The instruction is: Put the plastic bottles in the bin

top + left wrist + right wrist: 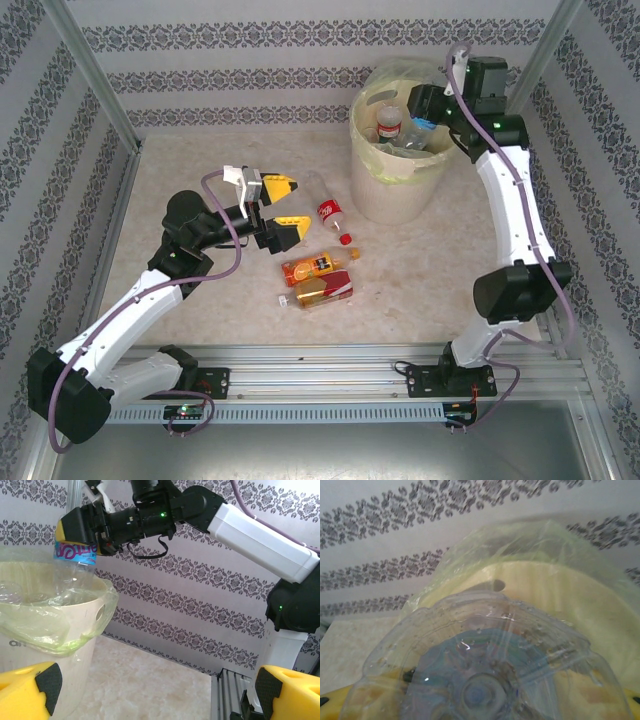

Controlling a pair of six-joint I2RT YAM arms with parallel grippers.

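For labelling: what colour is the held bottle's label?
Blue, on the bottle; clearest in the left wrist view.

Bright even light, soft shadows; clear bottle v. close, blurry w/ glare.

A lab test booth: wallpapered panels (damask stripes) framed by aluminium posts, with a slotted mounting rail.
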